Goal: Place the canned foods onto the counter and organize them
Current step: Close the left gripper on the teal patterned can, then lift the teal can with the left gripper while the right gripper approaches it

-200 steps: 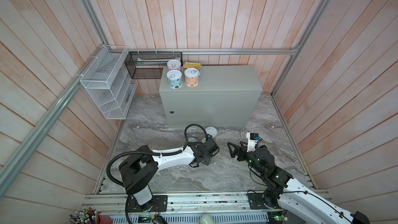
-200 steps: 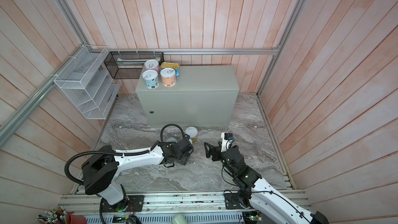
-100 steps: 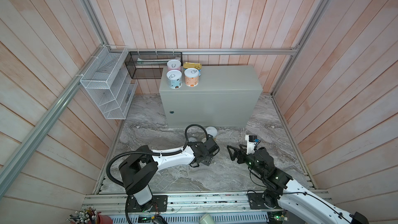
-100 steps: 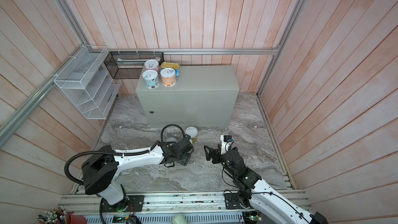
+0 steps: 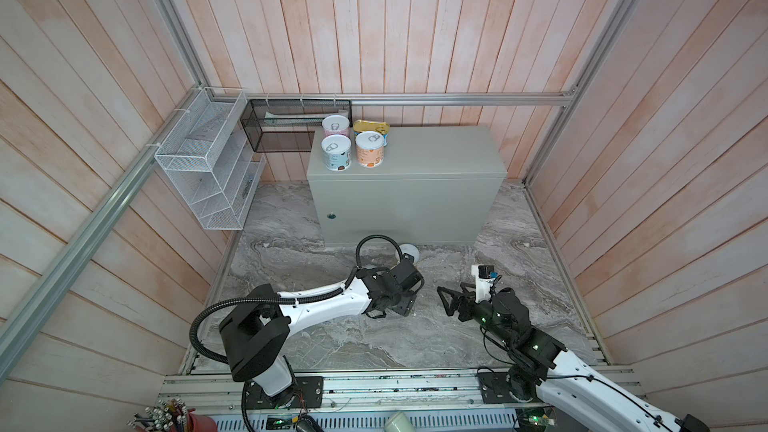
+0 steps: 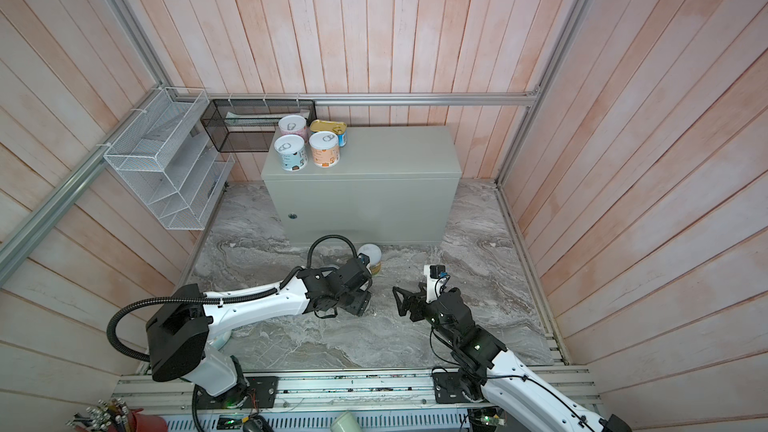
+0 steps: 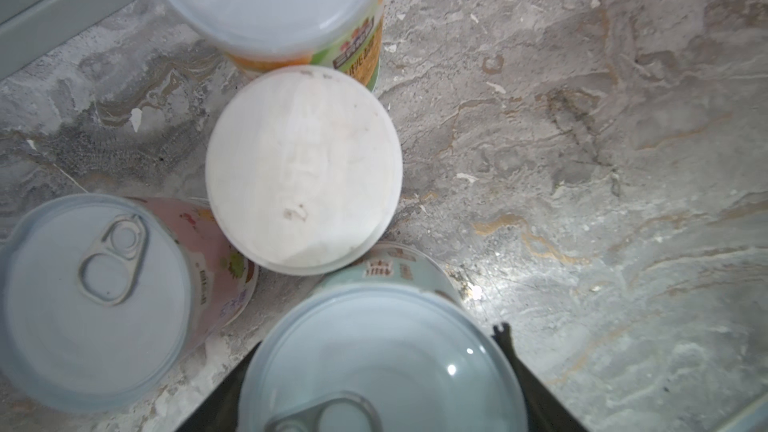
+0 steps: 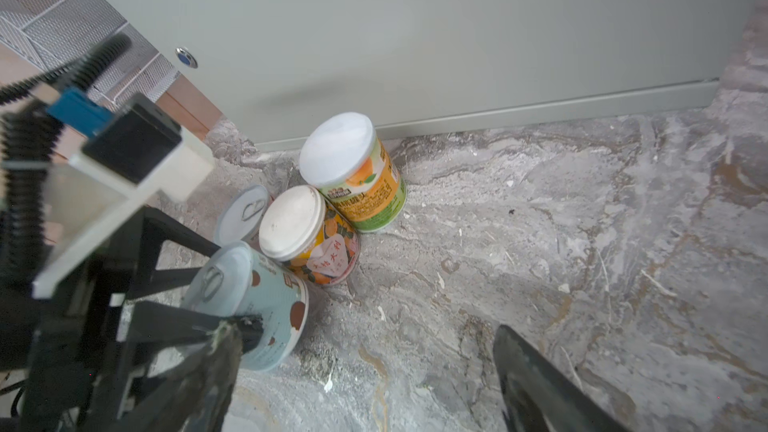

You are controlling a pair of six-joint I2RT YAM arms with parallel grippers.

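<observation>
- Right wrist view: left gripper (image 8: 232,288) clamps the blue can (image 8: 274,305), lifted just off the floor (image 8: 540,243) beside two white-lidded cans (image 8: 291,218) and a pink can (image 8: 243,218).
- Right gripper (image 8: 374,388) gapes wide, empty.
- In both top views, three round cans (image 5: 336,153) and a gold tin (image 5: 371,125) sit on the worktop's (image 5: 436,155) left rear corner.

The grey marble floor (image 5: 332,338) carried the counter (image 5: 436,155) and, clustered before its front, a white-lidded can (image 8: 353,172), a second white-lidded can (image 8: 307,234) and a pink can (image 8: 243,214), with a pale blue can (image 8: 257,305) lifted just off the floor beside them. On the counter's top, at the left rear corner, stood a pink-labelled can (image 5: 335,125), a gold tin (image 5: 371,125), a blue-labelled can (image 5: 336,152) and an orange-labelled can (image 5: 369,149).
</observation>
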